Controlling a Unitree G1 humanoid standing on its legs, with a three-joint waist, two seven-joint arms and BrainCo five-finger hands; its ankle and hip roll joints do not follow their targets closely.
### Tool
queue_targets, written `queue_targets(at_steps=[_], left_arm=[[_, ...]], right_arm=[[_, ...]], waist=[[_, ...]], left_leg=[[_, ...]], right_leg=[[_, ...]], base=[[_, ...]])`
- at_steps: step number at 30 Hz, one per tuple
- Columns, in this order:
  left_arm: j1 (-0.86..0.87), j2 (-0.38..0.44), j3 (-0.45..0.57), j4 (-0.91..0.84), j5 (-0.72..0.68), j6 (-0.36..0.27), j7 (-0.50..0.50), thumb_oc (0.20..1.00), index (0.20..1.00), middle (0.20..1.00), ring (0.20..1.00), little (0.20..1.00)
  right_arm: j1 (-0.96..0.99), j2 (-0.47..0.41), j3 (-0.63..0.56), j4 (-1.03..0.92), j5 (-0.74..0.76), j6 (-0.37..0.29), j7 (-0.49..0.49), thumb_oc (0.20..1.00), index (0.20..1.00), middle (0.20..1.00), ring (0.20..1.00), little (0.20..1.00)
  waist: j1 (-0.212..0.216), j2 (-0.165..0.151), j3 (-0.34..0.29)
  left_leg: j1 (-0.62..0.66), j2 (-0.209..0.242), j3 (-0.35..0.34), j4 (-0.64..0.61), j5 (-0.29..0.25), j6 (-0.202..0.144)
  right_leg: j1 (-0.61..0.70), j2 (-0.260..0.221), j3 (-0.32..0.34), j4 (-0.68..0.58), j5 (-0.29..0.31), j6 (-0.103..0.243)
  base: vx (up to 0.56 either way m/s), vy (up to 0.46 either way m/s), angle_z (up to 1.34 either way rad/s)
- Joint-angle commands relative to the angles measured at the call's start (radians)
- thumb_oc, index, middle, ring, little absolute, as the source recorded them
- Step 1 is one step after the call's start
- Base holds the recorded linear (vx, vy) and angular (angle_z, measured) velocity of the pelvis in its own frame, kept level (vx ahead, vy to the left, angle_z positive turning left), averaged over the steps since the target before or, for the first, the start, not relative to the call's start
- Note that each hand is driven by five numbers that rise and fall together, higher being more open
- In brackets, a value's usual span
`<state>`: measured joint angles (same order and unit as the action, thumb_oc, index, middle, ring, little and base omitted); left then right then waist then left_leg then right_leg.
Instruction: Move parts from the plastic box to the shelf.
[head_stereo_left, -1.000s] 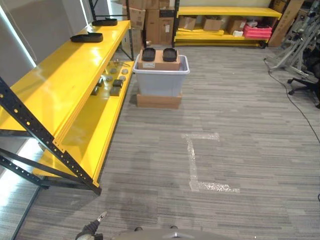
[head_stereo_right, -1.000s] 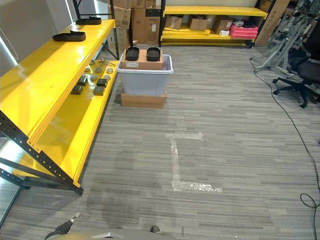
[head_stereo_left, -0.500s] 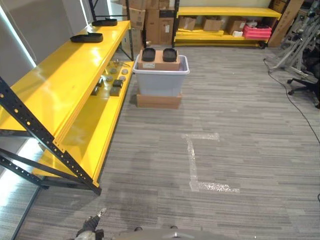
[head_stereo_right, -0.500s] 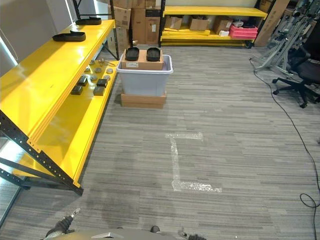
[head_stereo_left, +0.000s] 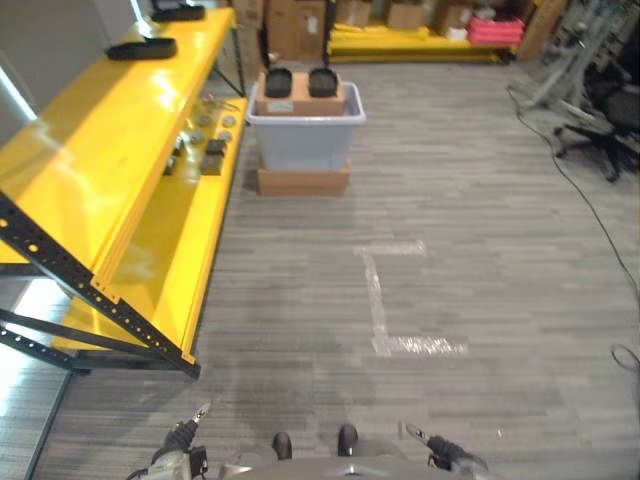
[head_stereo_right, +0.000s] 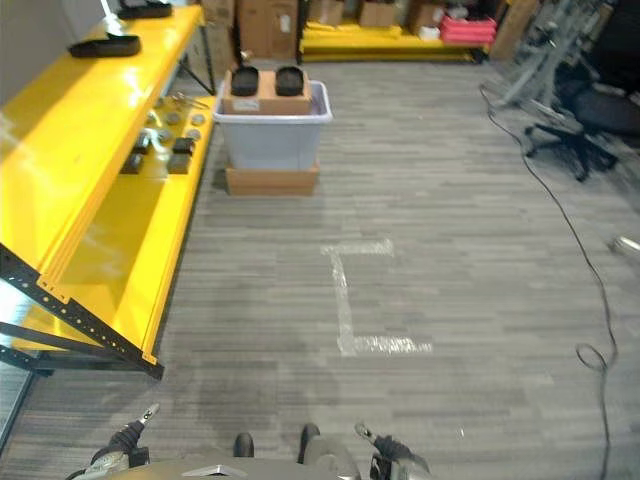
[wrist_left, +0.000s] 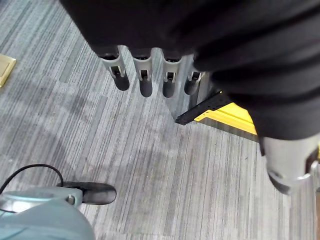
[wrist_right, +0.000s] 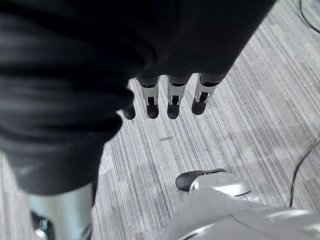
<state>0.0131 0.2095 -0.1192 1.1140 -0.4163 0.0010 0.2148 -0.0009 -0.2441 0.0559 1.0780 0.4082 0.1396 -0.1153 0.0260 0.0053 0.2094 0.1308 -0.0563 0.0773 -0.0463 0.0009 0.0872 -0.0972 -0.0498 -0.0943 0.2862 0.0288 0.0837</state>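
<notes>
The grey plastic box stands on a flat cardboard base far ahead on the floor. A cardboard carton lies across its top and carries two black parts. Along the left runs the yellow shelf; several small parts lie on its lower level and a black tray on its top. My left hand hangs low at my side, open and holding nothing, its fingers straight over the floor. My right hand hangs open at the other side, with its fingers straight too.
White tape marks a square-cornered C on the grey plank floor between me and the box. An office chair and a black cable are at the right. Another yellow shelf with cartons lines the far wall.
The camera has tipped down and shifted, so the whole scene sits higher in view. My right hand now shows at the bottom edge. The box and shelf have not moved.
</notes>
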Motion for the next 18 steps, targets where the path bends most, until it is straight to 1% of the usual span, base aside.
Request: queue_targets(at_steps=[1,2,3,4,6,7,9,11,13,14,15,18], left_arm=[[0.002,0.006,0.014,-0.008,0.026,-0.002,0.005,1.0,1.0,1.0,1.0,1.0],[0.008,0.007,0.016,-0.02,0.029,0.004,0.007,1.0,1.0,1.0,1.0,1.0],[0.009,0.007,0.016,-0.023,0.03,0.005,0.007,1.0,1.0,1.0,1.0,1.0],[0.012,0.009,0.017,-0.023,0.032,0.005,0.007,1.0,1.0,1.0,1.0,1.0],[0.012,0.01,0.014,-0.016,0.034,-0.005,0.006,1.0,1.0,1.0,1.0,1.0],[0.012,0.011,0.011,-0.01,0.031,-0.012,0.006,1.0,1.0,1.0,1.0,1.0],[0.015,0.014,0.011,0.002,0.032,-0.025,0.008,1.0,1.0,1.0,1.0,1.0],[0.014,0.016,0.016,0.008,0.042,-0.029,0.003,1.0,1.0,1.0,1.0,1.0],[0.016,0.017,0.017,0.009,0.046,-0.033,0.001,1.0,1.0,1.0,1.0,1.0],[0.017,0.011,0.018,0.013,0.048,-0.042,0.006,1.0,1.0,1.0,1.0,1.0],[0.019,0.009,0.019,0.011,0.038,-0.038,0.008,1.0,1.0,1.0,1.0,1.0],[0.023,0.009,0.027,0.008,0.018,-0.025,0.013,1.0,1.0,1.0,1.0,1.0]], right_arm=[[0.009,-0.033,0.012,-0.07,0.039,0.008,-0.016,1.0,1.0,1.0,1.0,1.0],[0.012,-0.035,0.014,-0.094,0.043,0.016,-0.015,1.0,1.0,1.0,1.0,1.0],[0.012,-0.036,0.014,-0.099,0.043,0.018,-0.014,1.0,1.0,1.0,1.0,1.0],[0.014,-0.037,0.013,-0.109,0.035,0.025,-0.007,1.0,1.0,1.0,1.0,1.0],[0.015,-0.039,0.014,-0.105,0.03,0.021,0.006,1.0,1.0,1.0,1.0,1.0],[0.018,-0.042,0.014,-0.101,0.029,0.02,0.018,1.0,1.0,1.0,1.0,1.0],[0.033,-0.042,0.002,-0.087,0.008,0.014,0.05,1.0,1.0,1.0,1.0,1.0],[0.048,-0.037,-0.004,-0.08,0.0,0.006,0.058,1.0,1.0,1.0,1.0,1.0],[0.051,-0.036,-0.005,-0.075,0.0,0.004,0.062,1.0,1.0,1.0,1.0,1.0],[0.055,-0.039,-0.006,-0.061,0.004,0.001,0.062,1.0,1.0,1.0,1.0,1.0],[0.052,-0.042,-0.003,-0.051,0.009,0.004,0.059,1.0,1.0,1.0,1.0,1.0],[0.043,-0.047,0.005,-0.034,0.001,0.007,0.05,1.0,1.0,1.0,1.0,1.0]], waist=[[0.0,0.016,0.002],[-0.006,0.001,0.012],[-0.008,-0.004,0.014],[-0.017,-0.025,0.018],[-0.028,-0.047,0.022],[-0.035,-0.055,0.026],[-0.045,-0.063,0.028],[-0.048,-0.068,0.026],[-0.048,-0.072,0.025],[-0.048,-0.075,0.013],[-0.049,-0.074,0.002],[-0.051,-0.068,-0.014]], left_leg=[[-0.064,-0.053,-0.086,0.122,-0.047,0.035],[-0.059,-0.072,-0.088,0.146,-0.077,0.032],[-0.057,-0.077,-0.089,0.153,-0.085,0.03],[-0.049,-0.094,-0.099,0.172,-0.111,0.026],[-0.033,-0.111,-0.118,0.187,-0.139,0.022],[-0.017,-0.113,-0.132,0.194,-0.157,0.021],[0.022,-0.106,-0.145,0.201,-0.188,0.016],[0.044,-0.099,-0.147,0.21,-0.204,0.011],[0.049,-0.096,-0.144,0.218,-0.211,0.009],[0.065,-0.082,-0.143,0.221,-0.215,-0.004],[0.078,-0.067,-0.141,0.228,-0.225,-0.017],[0.104,-0.039,-0.14,0.235,-0.227,-0.036]], right_leg=[[-0.117,-0.115,-0.009,0.226,0.176,0.063],[-0.141,-0.121,-0.024,0.143,0.205,0.074],[-0.141,-0.121,-0.026,0.108,0.209,0.077],[-0.138,-0.12,-0.027,-0.004,0.223,0.088],[-0.136,-0.118,-0.019,-0.135,0.238,0.102],[-0.129,-0.112,-0.015,-0.215,0.237,0.106],[-0.114,-0.107,-0.025,-0.316,0.242,0.12],[-0.112,-0.114,-0.04,-0.338,0.245,0.127],[-0.106,-0.118,-0.044,-0.334,0.245,0.126],[-0.082,-0.12,-0.045,-0.324,0.231,0.119],[-0.065,-0.117,-0.036,-0.308,0.219,0.108],[-0.047,-0.103,-0.024,-0.276,0.205,0.09]], base=[[0.2,0.066,-0.16],[0.22,0.01,-0.1],[0.31,-0.131,-0.17],[0.27,-0.144,-0.19],[0.31,-0.163,-0.06],[0.39,-0.176,0.09],[0.49,-0.199,0.2],[0.45,-0.188,0.32],[0.36,-0.159,0.33],[0.54,-0.239,0.27],[0.65,-0.289,0.36],[0.39,-0.174,0.39]])
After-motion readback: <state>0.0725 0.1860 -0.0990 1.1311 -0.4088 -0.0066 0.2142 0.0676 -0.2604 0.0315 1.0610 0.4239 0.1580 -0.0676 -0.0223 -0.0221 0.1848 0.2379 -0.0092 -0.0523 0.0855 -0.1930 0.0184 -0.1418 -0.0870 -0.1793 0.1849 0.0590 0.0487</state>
